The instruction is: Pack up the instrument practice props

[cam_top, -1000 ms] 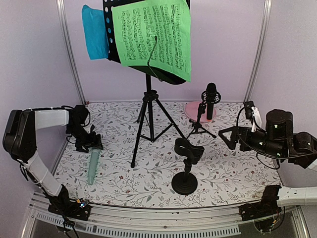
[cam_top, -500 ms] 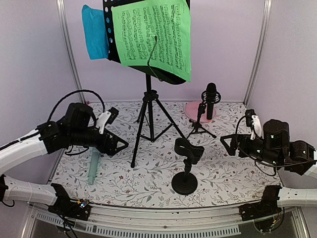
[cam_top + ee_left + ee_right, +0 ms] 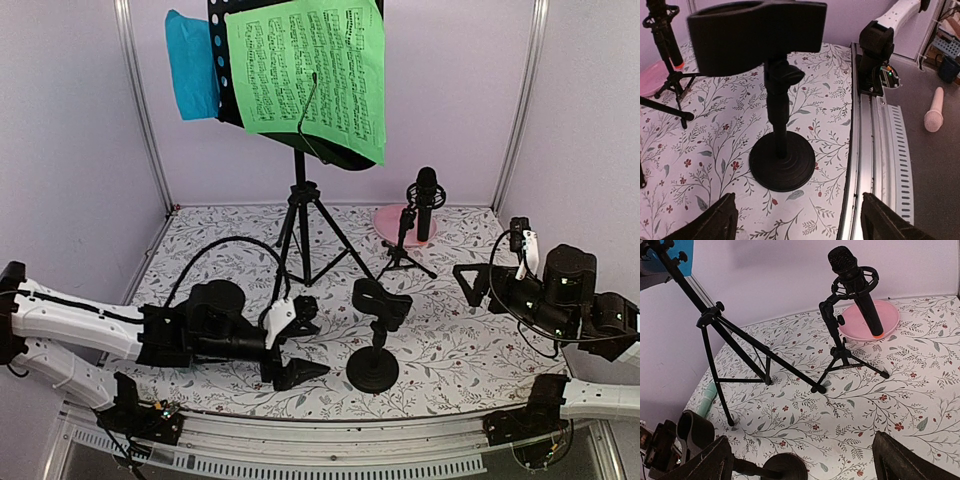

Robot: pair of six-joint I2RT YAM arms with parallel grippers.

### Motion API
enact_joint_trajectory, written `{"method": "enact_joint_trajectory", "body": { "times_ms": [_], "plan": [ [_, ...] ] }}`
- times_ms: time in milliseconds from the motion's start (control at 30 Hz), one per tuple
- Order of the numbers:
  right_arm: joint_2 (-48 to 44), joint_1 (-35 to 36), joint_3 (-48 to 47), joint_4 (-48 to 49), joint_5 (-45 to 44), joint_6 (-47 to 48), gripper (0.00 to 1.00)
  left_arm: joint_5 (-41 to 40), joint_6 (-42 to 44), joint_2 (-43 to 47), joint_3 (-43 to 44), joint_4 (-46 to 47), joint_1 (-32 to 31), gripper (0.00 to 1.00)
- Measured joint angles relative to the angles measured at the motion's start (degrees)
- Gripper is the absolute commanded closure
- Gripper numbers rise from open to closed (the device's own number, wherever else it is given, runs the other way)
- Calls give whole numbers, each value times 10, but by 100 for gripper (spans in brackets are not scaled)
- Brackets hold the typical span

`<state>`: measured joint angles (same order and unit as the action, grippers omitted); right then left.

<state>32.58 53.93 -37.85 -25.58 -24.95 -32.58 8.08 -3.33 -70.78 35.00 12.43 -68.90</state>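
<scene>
Black rack (image 3: 300, 190) stands tall on its tripod, green sheet (image 3: 310, 70) and blue sheet (image 3: 192, 65) up top; black microphone (image 3: 426, 205) upright in its tripod support (image 3: 402, 250); round-base support (image 3: 375, 340) stands near the front.

Pale lilac walls (image 3: 70, 130) with metal corner posts (image 3: 142, 100) enclose a table (image 3: 450, 360) covered in white floral-print cloth.
</scene>
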Motion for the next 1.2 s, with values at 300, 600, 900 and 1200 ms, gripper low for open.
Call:
{"method": "enact_joint_trajectory", "body": {
  "times_ms": [300, 600, 900, 1200],
  "plan": [
    [0, 0, 1, 1, 0, -33, 1, -52, 10, -206, 35, 190, -57, 20],
    [-9, 0, 1, -7, 0, -48, 1, -137, 9, -284, 82, 291, -73, 32],
    [-11, 0, 1, -11, 2, -56, 1, -181, -12, -350, 111, 352, -74, 47],
    [-11, 0, 1, -14, 5, -60, 1, -213, -18, -363, 118, 366, -75, 60]
  ]
}}
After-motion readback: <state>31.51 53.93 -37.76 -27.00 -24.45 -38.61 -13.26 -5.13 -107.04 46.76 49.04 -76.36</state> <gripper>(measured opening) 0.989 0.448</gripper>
